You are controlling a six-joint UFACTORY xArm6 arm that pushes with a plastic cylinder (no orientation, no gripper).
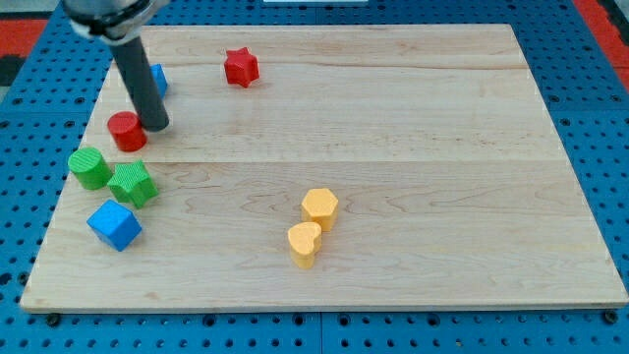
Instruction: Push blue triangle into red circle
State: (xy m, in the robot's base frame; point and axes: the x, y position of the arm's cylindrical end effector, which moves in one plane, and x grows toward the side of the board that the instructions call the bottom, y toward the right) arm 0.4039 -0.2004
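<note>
Standing just right of the red circle near the tabletop's left edge, the tip has no jaws and holds nothing. Beyond it, toward the view's top, the blue triangle sits mostly hidden behind the rod. So the likely push runs from top down and slightly left toward the circle.

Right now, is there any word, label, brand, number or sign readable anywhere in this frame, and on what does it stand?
None: no text, number or sign shows on the wooden board, the blue pegboard under it, any of the blocks, or the rod ending in my tip.
</note>
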